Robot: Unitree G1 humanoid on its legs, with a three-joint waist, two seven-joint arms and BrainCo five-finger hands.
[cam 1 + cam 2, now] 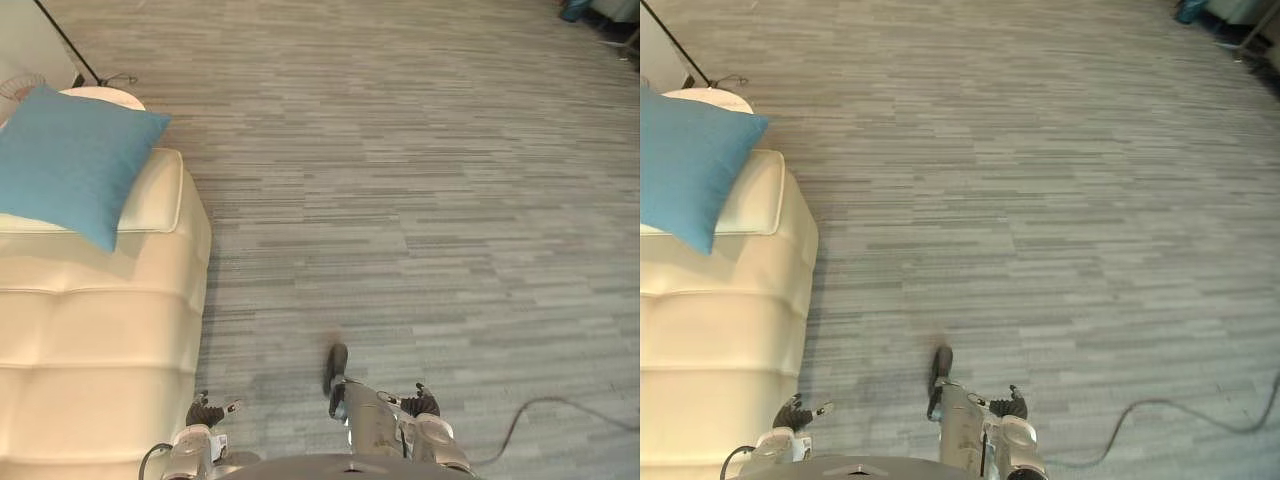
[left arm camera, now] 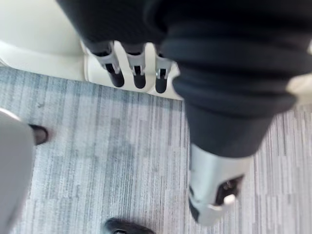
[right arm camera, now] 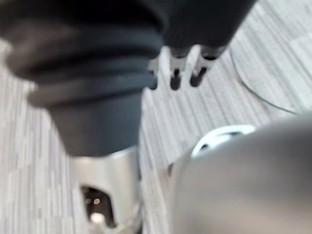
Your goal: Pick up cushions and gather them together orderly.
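Square teal-blue fabric cushion (image 1: 70, 160) resting tilted on the cream leather sofa (image 1: 100, 340) to our left, well apart from both hands, our left hand (image 2: 138, 63) hanging beside the sofa's edge, fingers relaxed and empty, our right hand (image 3: 176, 63) over the grey striped carpet (image 1: 420, 180), equally loose.

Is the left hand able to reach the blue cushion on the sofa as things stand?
Probably not yet. The left hand hangs low by the near end of the sofa, and the blue cushion lies at its far end. Nothing blocks the way; a step forward seems needed.
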